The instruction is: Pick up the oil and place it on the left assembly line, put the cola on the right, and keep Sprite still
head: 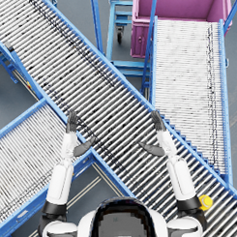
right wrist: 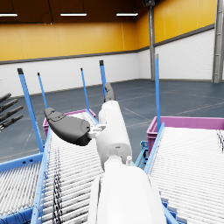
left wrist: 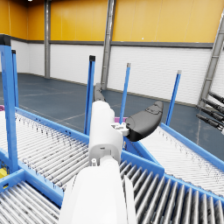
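The left robot hand (head: 75,137) and right robot hand (head: 157,136) hover spread and empty over the diagonal roller conveyor (head: 105,87). A small yellow object (head: 206,202) lies on its rollers beside the right elbow, too hidden to identify.

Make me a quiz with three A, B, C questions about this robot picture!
1. Where is the pink bin? A: at the right conveyor's far end. B: on the left conveyor. C: under the arms.
2. What colour are the conveyor rails? A: red. B: blue. C: green.
3. What do the left hand and right hand hold? A: bottles. B: a box. C: nothing.
Answers: 1 A, it stands past that conveyor's rollers. 2 B, the rails show blue. 3 C, both hands are spread and empty.
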Available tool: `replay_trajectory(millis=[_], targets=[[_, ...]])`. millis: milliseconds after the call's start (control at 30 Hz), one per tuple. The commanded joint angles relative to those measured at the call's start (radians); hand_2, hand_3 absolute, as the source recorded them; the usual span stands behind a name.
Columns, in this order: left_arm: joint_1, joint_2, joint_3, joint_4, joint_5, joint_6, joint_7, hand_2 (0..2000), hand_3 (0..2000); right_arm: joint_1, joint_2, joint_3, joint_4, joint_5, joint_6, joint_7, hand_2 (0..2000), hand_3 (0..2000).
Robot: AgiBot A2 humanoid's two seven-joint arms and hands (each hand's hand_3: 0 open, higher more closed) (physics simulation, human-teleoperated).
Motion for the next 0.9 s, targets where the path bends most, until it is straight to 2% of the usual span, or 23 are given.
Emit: replay_trajectory(millis=[33, 900], targets=[[0.0, 0.0, 0.0, 0.0, 0.0, 0.0, 0.0, 0, 0, 0.0, 0.0, 0.0, 0.0, 0.0, 0.0, 0.0, 0, 0], [0.0, 0.0, 0.0, 0.0, 0.0, 0.0, 0.0, 0, 0, 0.0, 0.0, 0.0, 0.0, 0.0, 0.0, 0.0, 0, 0]])
